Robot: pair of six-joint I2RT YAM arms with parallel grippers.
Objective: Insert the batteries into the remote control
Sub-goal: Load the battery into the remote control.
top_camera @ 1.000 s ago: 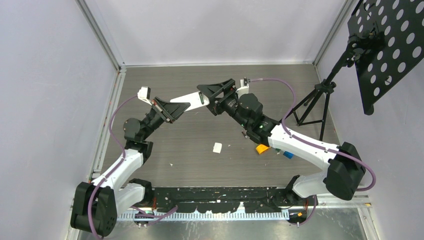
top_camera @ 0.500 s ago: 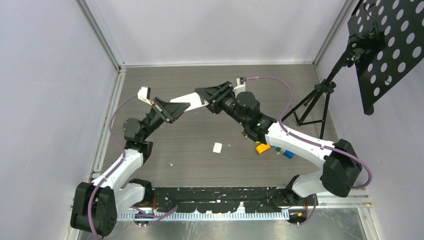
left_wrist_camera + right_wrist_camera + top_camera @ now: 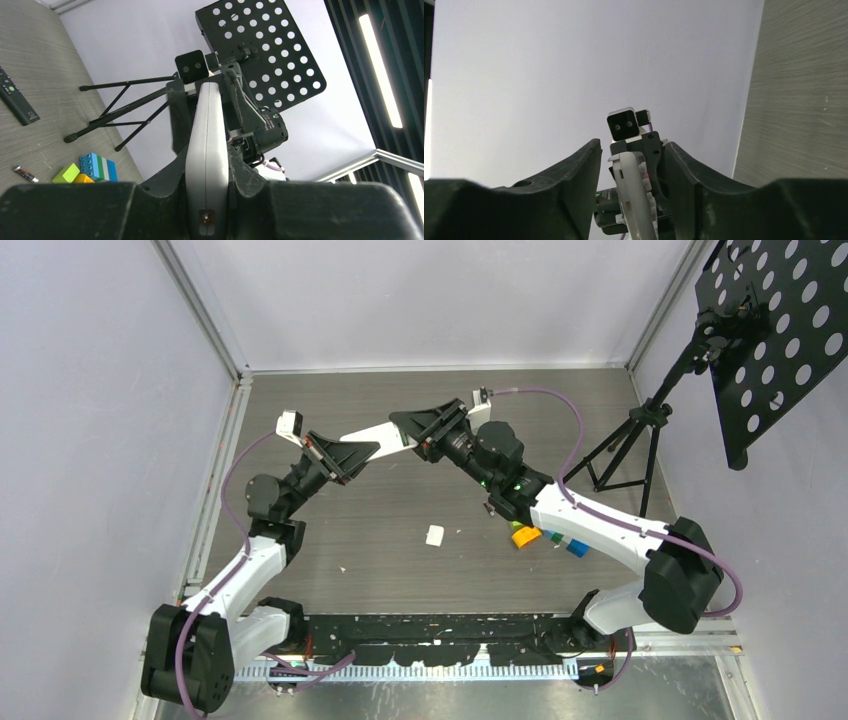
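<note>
A white remote control (image 3: 380, 436) hangs in the air between both arms. My left gripper (image 3: 356, 453) is shut on one end of it; in the left wrist view the remote (image 3: 207, 125) is pinched edge-on between the jaws (image 3: 207, 161). My right gripper (image 3: 428, 428) is open around the other end. In the right wrist view the remote (image 3: 634, 190) stands between the spread jaws (image 3: 633, 150), with a gap on the left side. One thin battery (image 3: 25, 173) lies on the table near the blocks. The other batteries are out of view.
A small white piece (image 3: 435, 535) lies mid-table. Orange (image 3: 524, 537), green and blue (image 3: 577, 548) blocks sit under the right forearm. A black remote (image 3: 17, 100) lies on the table. A black tripod (image 3: 625, 445) with a perforated plate (image 3: 780, 330) stands at the back right.
My right gripper has shifted slightly left along the white remote's end. The left gripper holds the remote in the same place.
</note>
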